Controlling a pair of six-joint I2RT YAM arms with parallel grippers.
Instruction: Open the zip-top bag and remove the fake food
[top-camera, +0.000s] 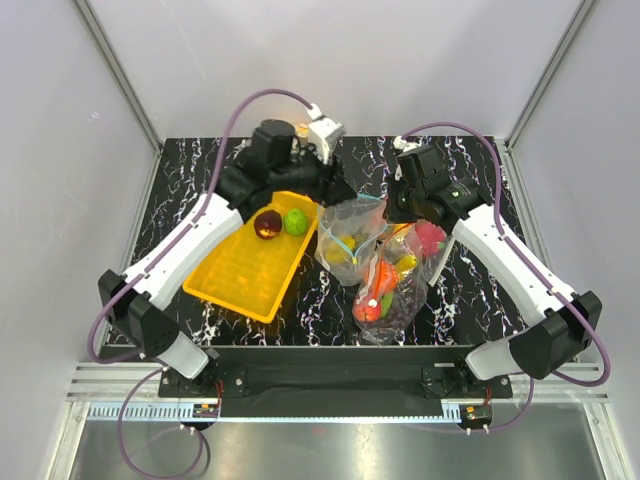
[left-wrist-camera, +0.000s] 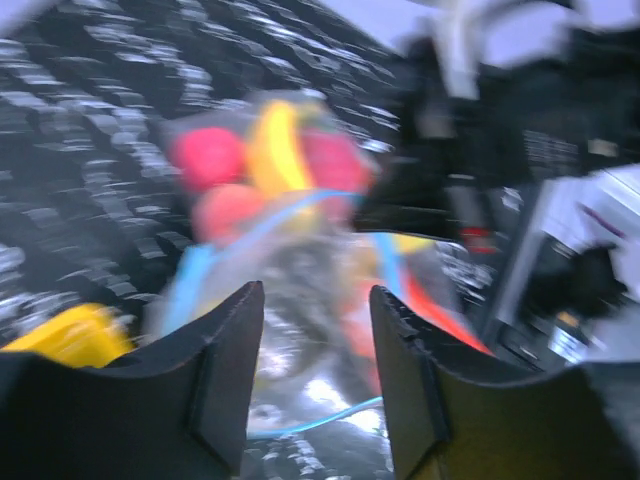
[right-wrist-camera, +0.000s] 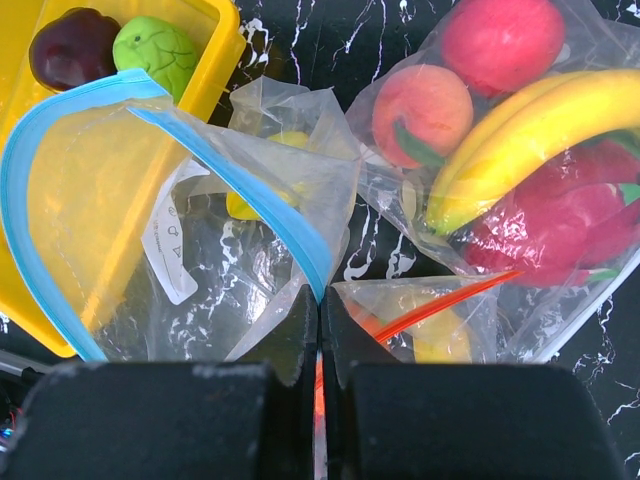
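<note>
the zip-top bag (top-camera: 350, 232) lies mid-table (top-camera: 450, 320), with the yellow tray (top-camera: 240, 280) at its 9 o'clock and the larger bag of fruit (top-camera: 395, 285) touching it at its 5 o'clock.

the right tool (right-wrist-camera: 320, 318) is pinched tight on one end of the bag's blue zip strip (right-wrist-camera: 60, 120). from that tool, in the right wrist view, the mouth gapes as a wide loop running away toward 10 o'clock.

the left tool (left-wrist-camera: 315, 360) comes at the bag from the far side, at the bag's 12 o'clock in the top view. its jaws stand half apart. that view is blurred, and i cannot tell whether any film sits between them. the open mouth lies straight ahead of it.

my reading is that the left arm is the free one for the reach-in, since the right is busy holding the mouth.

contents:
- the tray holds the dark red fruit (right-wrist-camera: 70, 45) and the green ball (right-wrist-camera: 155, 50), side by side at its far end.
- the zip-top bag shows one yellow-green piece (right-wrist-camera: 243, 207) low inside, at the right tool's 11 o'clock. that looks like the last of the fake food to come out.
- the larger bag holds red and orange fruit and a banana (right-wrist-camera: 530, 130).
</note>
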